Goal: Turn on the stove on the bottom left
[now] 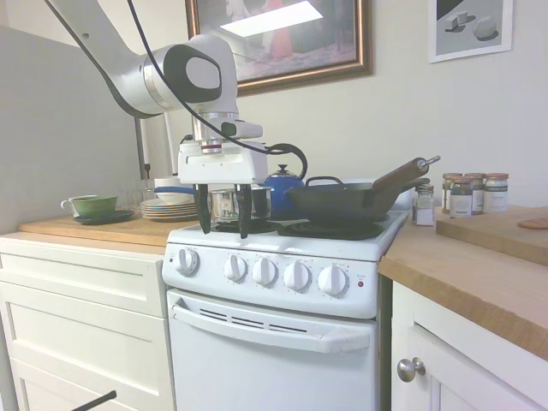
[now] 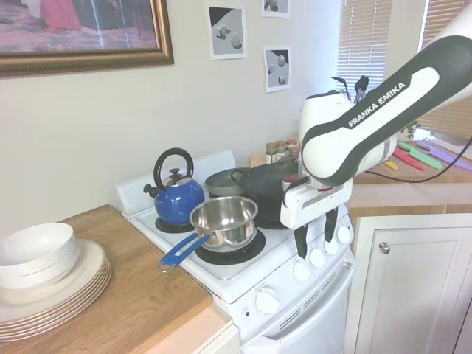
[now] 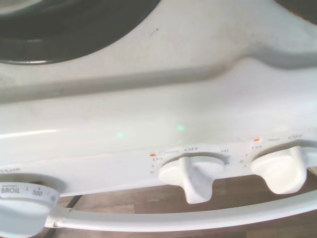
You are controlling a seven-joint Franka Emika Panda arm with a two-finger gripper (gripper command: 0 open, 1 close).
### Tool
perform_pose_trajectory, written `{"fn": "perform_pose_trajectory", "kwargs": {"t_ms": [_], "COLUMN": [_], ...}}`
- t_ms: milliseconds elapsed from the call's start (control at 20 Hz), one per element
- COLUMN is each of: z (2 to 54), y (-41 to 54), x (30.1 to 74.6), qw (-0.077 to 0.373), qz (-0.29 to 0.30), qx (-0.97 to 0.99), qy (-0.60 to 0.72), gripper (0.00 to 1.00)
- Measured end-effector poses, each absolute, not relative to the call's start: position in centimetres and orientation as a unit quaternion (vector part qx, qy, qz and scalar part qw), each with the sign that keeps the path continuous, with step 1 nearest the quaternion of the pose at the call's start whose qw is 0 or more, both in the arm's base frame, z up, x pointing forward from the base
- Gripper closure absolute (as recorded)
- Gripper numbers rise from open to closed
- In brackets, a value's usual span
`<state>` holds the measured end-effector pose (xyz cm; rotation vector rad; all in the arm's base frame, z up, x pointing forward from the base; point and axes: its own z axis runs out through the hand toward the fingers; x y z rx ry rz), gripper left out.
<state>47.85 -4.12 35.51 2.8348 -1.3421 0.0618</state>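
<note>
Your gripper [image 1: 223, 233] hangs with its two dark fingers pointing straight down and standing apart, holding nothing, just above the front edge of the stove [image 1: 282, 300] and over the row of knobs. The stove stands between the white cabinets [image 1: 81, 300] with their wooden counter [image 1: 94, 228] and a second counter [image 1: 479, 265] on the other side; its control panel faces out into the room, and the row of five knobs and the oven-door handle [image 1: 270, 327] beneath run side to side along its front. In the wrist view the nearest burner knob [image 3: 193, 174] sits almost centred, its grip bar lined up with the OFF mark printed beside it, with a second burner knob [image 3: 282, 167] next to it and the oven dial [image 3: 22, 203], marked BROIL, at the far side. Judged from this, no knob is turned yet: the approach is largely made, and the descent, the grasp and the turn are all left. The front burner beside the gripper carries a steel pan [image 2: 223, 220] with a blue handle; a blue kettle [image 2: 175, 193] and a black wok [image 1: 342, 201] occupy others. Which knob governs the bottom-left burner cannot be read from the panel print here.
</note>
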Motion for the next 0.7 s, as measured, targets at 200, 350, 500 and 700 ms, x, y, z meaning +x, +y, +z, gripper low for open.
{"fn": "perform_pose_trajectory", "kwargs": {"t_ms": [200,350,500,700], "z": [35.51,35.49,35.49,35.49], "y": [-4.47,-4.31,-4.31,-4.18], "x": [47.82,47.82,47.82,47.83], "qw": [0.002,0.002,0.002,0.002], "qz": [0.020,0.019,0.019,0.019], "qx": [0.904,0.905,0.905,0.905], "qy": [-0.428,-0.426,-0.426,-0.425], "gripper": [1.00,1.00,1.00,1.00]}}
